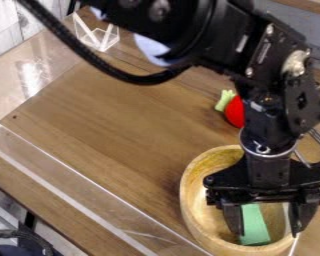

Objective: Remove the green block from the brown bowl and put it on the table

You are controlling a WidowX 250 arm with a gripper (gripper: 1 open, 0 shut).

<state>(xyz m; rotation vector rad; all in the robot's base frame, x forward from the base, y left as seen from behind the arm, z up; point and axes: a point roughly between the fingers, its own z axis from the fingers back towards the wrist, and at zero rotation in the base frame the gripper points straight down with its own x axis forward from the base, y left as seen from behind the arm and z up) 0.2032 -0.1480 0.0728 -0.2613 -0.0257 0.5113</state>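
Note:
The green block (251,224) lies inside the brown bowl (195,192) at the lower right of the table (109,120). My gripper (264,220) is lowered into the bowl, open, with one finger on each side of the block. The left fingertip (235,226) sits just left of the block and the right fingertip (298,220) is near the bowl's right side. The black arm covers the bowl's far rim and the block's upper end. Whether the fingers touch the block I cannot tell.
A red strawberry-like toy (231,104) with a green top lies on the table behind the bowl, partly hidden by the arm. Low clear acrylic walls (69,190) edge the tabletop on the left and front.

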